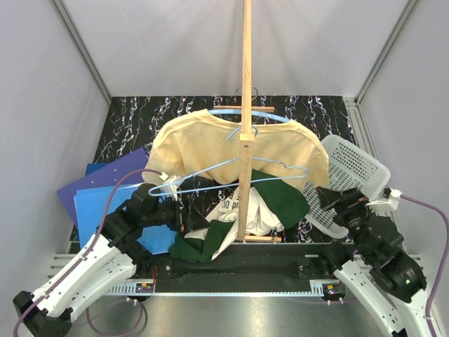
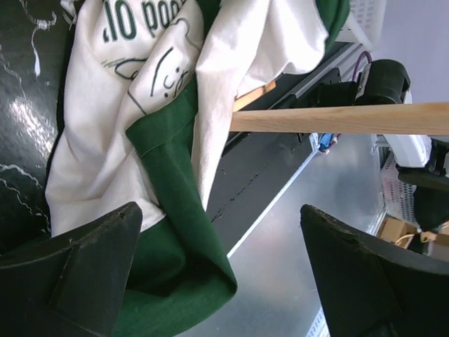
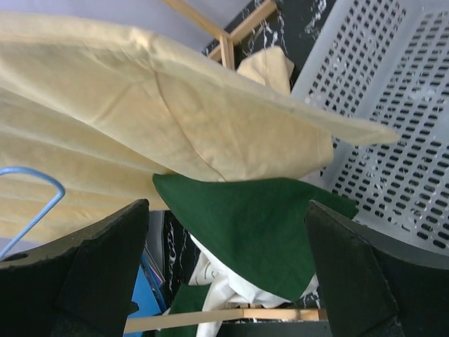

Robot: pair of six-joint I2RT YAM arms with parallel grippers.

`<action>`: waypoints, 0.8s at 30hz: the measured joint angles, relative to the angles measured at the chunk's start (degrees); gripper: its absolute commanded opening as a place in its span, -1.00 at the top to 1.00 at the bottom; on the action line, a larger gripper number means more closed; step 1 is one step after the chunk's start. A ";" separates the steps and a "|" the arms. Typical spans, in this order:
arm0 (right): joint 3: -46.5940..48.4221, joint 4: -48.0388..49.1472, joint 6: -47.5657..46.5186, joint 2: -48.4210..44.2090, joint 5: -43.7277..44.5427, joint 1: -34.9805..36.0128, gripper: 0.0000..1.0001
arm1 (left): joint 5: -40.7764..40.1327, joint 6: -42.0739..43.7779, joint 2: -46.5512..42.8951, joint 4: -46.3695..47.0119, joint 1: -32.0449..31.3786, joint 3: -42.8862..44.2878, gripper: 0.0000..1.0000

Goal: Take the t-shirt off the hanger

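Top external: yellow t-shirt (image 1: pixel 203 147) on blue hanger (image 1: pixel 273 116), high on wooden stand (image 1: pixel 246 70). Left gripper (image 2: pixel 224 281) spread wide, empty, left of stand base by green-white shirt (image 1: pixel 235 210). Right gripper (image 3: pixel 224 274) spread wide, empty, right of stand.

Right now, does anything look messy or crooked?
Yes. The blue hanger hangs tilted, sticking out below the yellow t-shirt, which is spread out on its own hanger on the wooden stand. A green and white shirt lies crumpled at the stand's foot, and the white basket on the right sits at an angle.
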 measured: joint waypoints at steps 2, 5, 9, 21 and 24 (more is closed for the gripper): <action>-2.29 0.24 1.18 0.17 -2.32 0.00 -0.99 | -0.48 -3.08 -0.76 1.57 0.00 -2.58 -0.98; -5.88 2.12 1.44 1.97 -6.93 0.00 -0.99 | -1.57 -6.69 -1.29 3.76 0.00 -5.60 -0.98; -11.93 7.26 1.46 7.50 -15.98 0.00 -0.98 | -3.56 -10.25 -2.40 5.49 0.00 -8.13 -0.98; -21.35 25.49 0.35 27.41 -38.69 0.00 -0.99 | -15.30 -17.07 2.82 14.12 -11.45 -13.09 -0.98; -21.22 28.33 -0.31 31.17 -39.80 0.00 -1.00 | -19.71 -18.25 6.95 15.54 -15.39 -13.07 -0.98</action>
